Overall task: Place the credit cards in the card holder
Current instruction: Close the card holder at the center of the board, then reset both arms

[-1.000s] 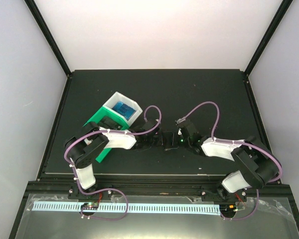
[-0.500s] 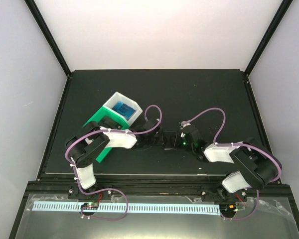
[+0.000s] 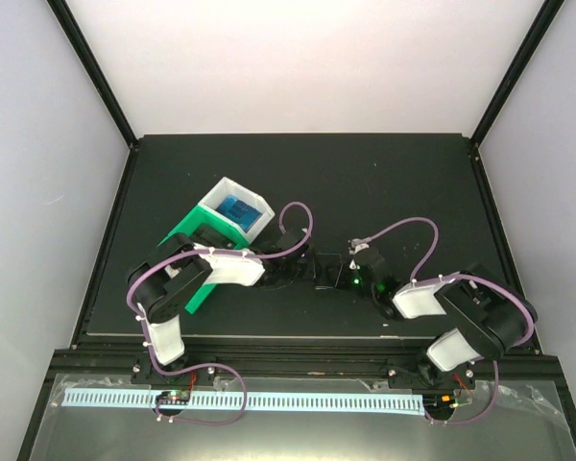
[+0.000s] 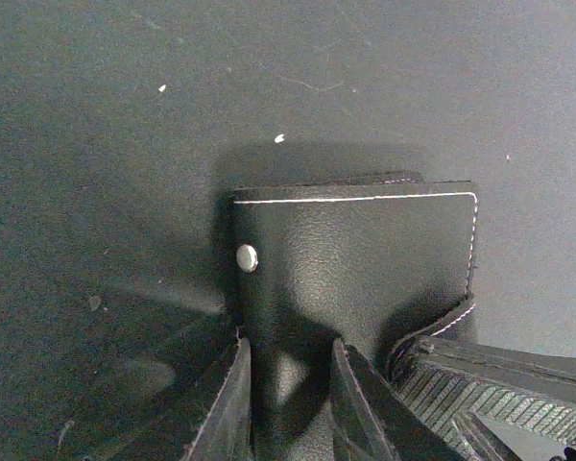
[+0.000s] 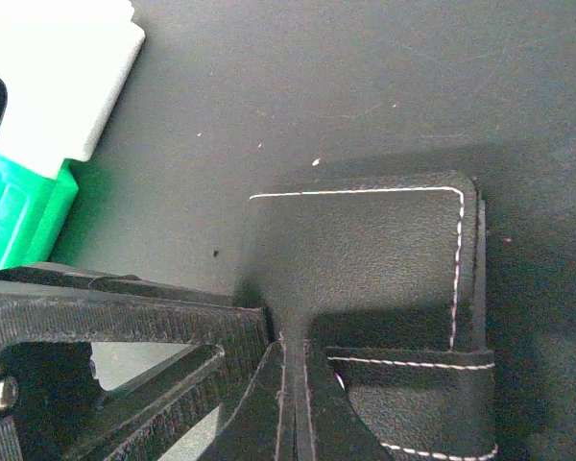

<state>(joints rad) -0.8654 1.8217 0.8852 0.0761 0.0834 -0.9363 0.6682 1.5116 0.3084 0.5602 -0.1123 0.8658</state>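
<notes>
Card holder (image 4: 365, 250): left hand (image 4: 288, 365) pinches it; right hand (image 5: 290, 346) fully closed.

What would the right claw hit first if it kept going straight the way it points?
The black leather folding card holder; the right claw is shut with its tips at the holder's edge, seemingly touching.

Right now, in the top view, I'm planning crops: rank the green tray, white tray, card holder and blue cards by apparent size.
1. green tray, though the left arm hides part.
2. white tray.
3. card holder and blue cards: too alike to rank; the holder is partly hidden.
</notes>
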